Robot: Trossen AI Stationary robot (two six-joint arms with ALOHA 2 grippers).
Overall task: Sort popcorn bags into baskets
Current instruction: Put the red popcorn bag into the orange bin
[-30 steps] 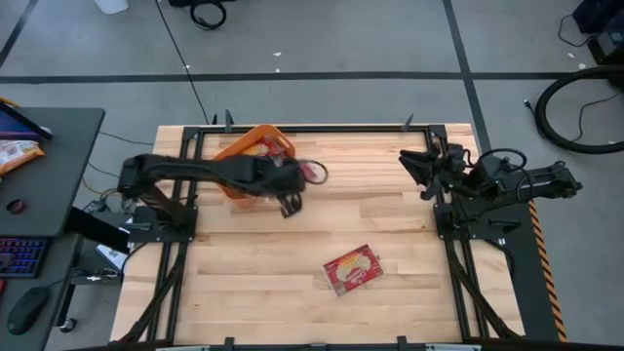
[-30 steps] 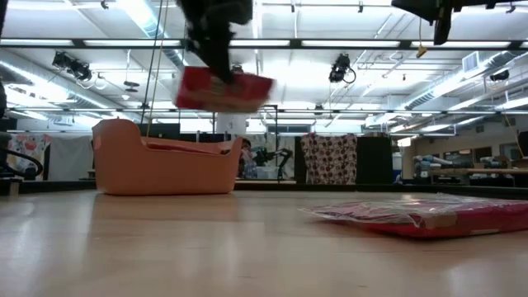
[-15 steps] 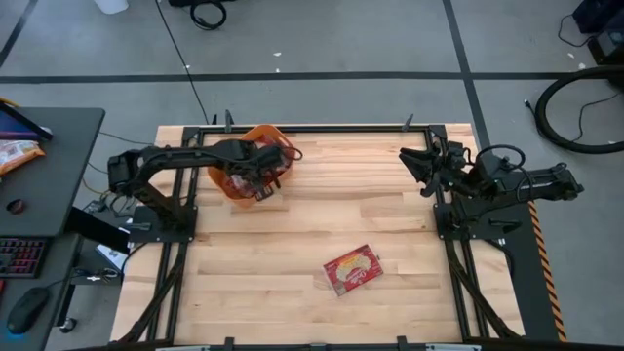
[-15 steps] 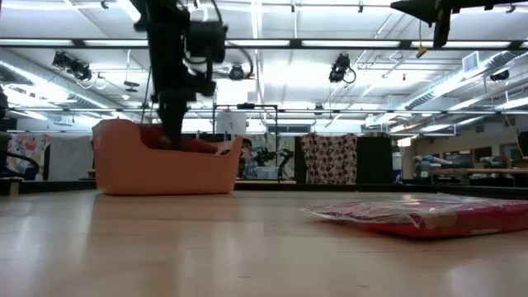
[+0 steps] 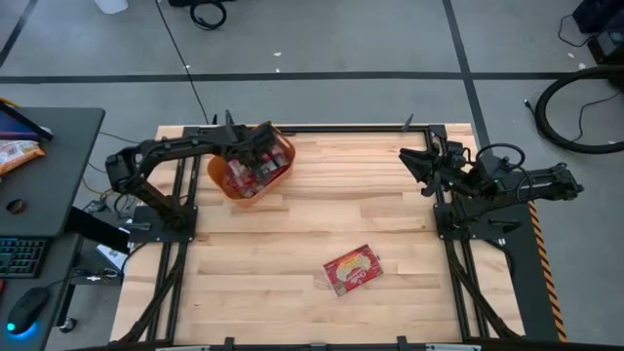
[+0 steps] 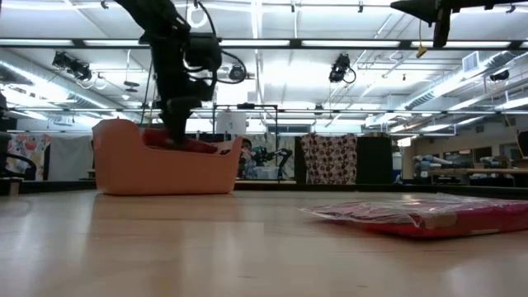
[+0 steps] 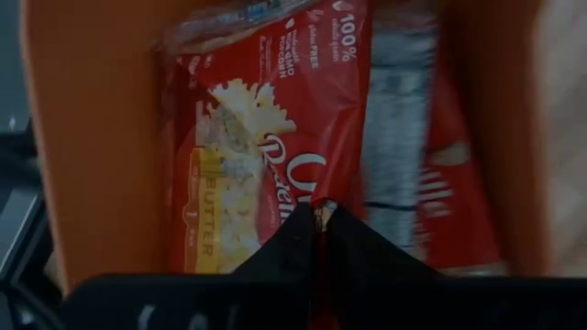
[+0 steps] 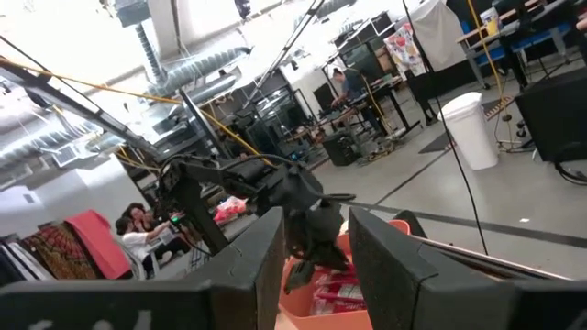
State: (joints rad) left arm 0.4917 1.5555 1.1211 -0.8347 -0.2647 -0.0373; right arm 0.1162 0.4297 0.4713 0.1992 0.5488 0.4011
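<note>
My left gripper (image 5: 255, 161) reaches down into the orange basket (image 5: 219, 177) at the table's far left and is shut on a red popcorn bag (image 7: 266, 147). That bag lies on other red packets (image 7: 449, 202) stacked inside the tub. In the low view the gripper (image 6: 177, 136) dips behind the basket wall (image 6: 165, 169). One more popcorn bag (image 5: 351, 270) lies flat on the table, near and right of centre, also seen in the low view (image 6: 421, 214). My right gripper (image 5: 414, 168) waits open at the far right, touching nothing. My left gripper pinches the red bag at the middle of one long edge (image 7: 323, 197) between its two shut fingers (image 7: 284, 247). It comes from above, pointing down into the basket. The bag lies flat on the packets below it, its butter-popcorn picture facing up.
The basket's orange walls (image 7: 101, 137) close in tightly around the left gripper. Bare wood stretches between the basket and the lone bag. Metal frame rails run along the table's edges (image 5: 341, 128). A desk with a keyboard stands left of the table (image 5: 39, 146).
My left gripper has carried a red bag from high above the table, right of the basket, toward the far left. It has lowered the bag into the basket, where the bag now lies on the others. The gripper has then shifted a little toward the far edge.
</note>
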